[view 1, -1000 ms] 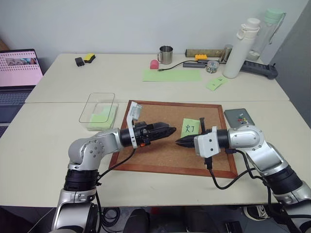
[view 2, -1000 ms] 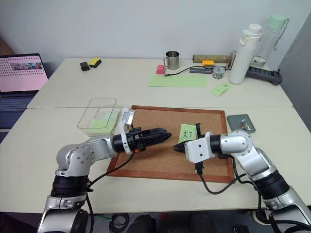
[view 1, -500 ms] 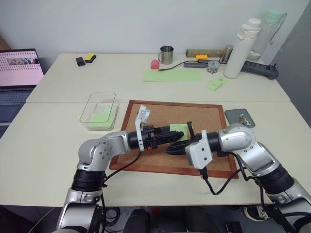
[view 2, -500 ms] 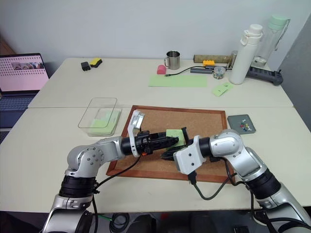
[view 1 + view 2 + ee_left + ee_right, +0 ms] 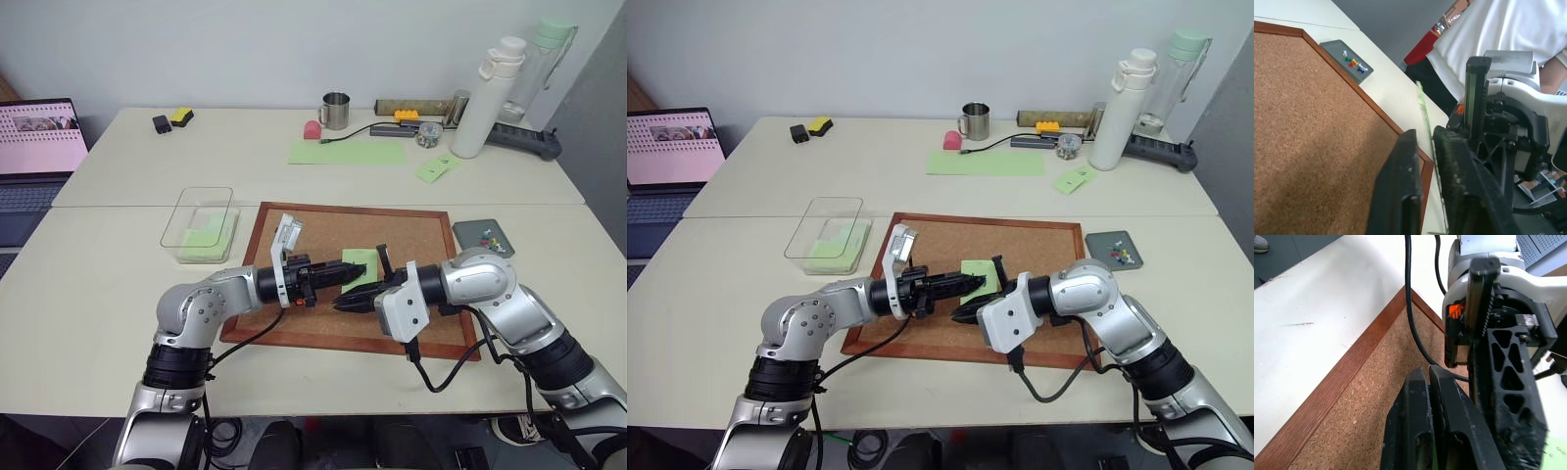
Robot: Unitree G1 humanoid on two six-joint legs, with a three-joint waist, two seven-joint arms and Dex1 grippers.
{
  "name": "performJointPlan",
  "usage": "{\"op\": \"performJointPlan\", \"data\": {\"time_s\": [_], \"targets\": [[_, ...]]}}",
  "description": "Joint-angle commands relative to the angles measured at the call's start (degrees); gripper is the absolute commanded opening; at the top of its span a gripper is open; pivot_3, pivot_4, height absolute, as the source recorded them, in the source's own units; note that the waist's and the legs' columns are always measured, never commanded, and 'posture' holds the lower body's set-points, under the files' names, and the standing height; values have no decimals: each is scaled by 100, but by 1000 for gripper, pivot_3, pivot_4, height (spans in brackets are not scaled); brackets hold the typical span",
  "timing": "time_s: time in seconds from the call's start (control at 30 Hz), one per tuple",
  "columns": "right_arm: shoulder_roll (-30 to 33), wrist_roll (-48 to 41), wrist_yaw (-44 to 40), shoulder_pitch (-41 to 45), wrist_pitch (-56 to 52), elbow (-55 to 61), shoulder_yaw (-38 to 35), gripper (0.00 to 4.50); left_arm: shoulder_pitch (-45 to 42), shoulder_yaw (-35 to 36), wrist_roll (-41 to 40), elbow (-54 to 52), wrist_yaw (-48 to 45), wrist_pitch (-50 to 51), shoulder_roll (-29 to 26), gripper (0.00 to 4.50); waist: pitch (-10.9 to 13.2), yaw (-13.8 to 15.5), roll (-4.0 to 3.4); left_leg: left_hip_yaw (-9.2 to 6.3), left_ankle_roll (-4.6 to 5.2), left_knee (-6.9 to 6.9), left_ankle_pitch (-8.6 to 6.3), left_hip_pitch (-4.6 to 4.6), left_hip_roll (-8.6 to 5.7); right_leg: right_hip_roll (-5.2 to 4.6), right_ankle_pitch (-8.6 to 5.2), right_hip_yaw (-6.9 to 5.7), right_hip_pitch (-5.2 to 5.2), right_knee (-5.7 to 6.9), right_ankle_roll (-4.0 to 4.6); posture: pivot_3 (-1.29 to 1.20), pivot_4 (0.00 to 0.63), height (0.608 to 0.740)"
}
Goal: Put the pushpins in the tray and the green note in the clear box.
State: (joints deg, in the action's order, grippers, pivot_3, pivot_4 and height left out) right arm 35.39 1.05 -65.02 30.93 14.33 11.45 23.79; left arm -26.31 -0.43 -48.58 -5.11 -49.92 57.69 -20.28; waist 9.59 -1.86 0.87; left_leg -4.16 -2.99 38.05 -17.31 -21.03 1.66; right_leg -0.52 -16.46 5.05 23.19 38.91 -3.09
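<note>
The green note (image 5: 361,268) stands upright above the corkboard (image 5: 323,233), held between my two grippers. My left gripper (image 5: 351,269) reaches in from the left and is shut on the note's left edge. The left wrist view shows the note (image 5: 1424,110) edge-on, as a thin line between those fingers. My right gripper (image 5: 341,303) comes from the right, shut on the note's lower part. The dark-grey tray (image 5: 470,238) lies to the right of the board with the pushpins (image 5: 491,233) in it. The clear box (image 5: 172,223) sits to the left of the board with a green slip inside.
A laptop (image 5: 34,137) stands at the far left. On the back table are a steel mug (image 5: 334,111), a long pale-green sheet (image 5: 348,152), a small green slip (image 5: 434,169), a white bottle (image 5: 482,98) and a power strip (image 5: 524,139). A person in a white shirt (image 5: 1508,29) stands nearby.
My right gripper carried the note leftward over the board to the left gripper. The left gripper's fingers, open before, have closed on the note.
</note>
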Motion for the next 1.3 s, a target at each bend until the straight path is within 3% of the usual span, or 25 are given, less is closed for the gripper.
{"op": "performJointPlan", "data": {"time_s": [0.03,0.27,0.5,0.6,0.73,0.93,1.1,1.3], "targets": [[41,-10,13,67,65,228,-111,0,34,-147,154,-270,-84,-249,-81,24,0,0,0,0,0,0,0,0,0,0,0,-1,0,0,0,0,150,740],[64,-115,138,76,-198,469,-299,0,-37,-467,997,24,0,-1031,-170,24,0,2,0,0,0,0,0,0,0,0,0,0,0,0,0,0,150,740],[217,-348,381,-179,-884,1000,-811,0,-73,-437,1292,214,-82,-1456,-188,24,0,14,0,-1,15,0,-8,-1,-1,0,0,-1,0,0,0,0,150,740],[168,-638,848,-491,-1757,1240,-1343,0,-207,-316,1227,144,1,-1515,-94,24,0,26,0,-1,20,0,-11,-1,-1,0,0,-1,0,0,0,0,150,740],[-190,-1246,1997,-801,-3512,1138,-2574,0,-417,-501,1472,-282,-35,-1904,-98,24,0,36,1,-8,20,4,-11,-10,-2,-3,0,-8,0,0,0,0,150,740],[-437,-1489,3236,-703,-4736,-251,-3875,0,-867,-1396,2645,-506,-281,-3378,-76,24,0,52,1,2,17,2,-10,-11,-9,-10,0,-5,0,-1,0,0,150,740],[-481,-1527,3409,-232,-4657,-1632,-3968,0,-961,-1943,3564,6,-254,-4497,47,24,0,-6,-2,26,21,-9,-11,2,-9,-6,0,17,1,-2,0,0,150,740],[-395,-1542,3313,273,-4380,-3051,-3964,0,-836,-2059,3789,106,-308,-4821,115,24,1,-72,-4,42,24,-12,-13,9,-2,7,0,40,5,-2,0,0,150,740]]}}
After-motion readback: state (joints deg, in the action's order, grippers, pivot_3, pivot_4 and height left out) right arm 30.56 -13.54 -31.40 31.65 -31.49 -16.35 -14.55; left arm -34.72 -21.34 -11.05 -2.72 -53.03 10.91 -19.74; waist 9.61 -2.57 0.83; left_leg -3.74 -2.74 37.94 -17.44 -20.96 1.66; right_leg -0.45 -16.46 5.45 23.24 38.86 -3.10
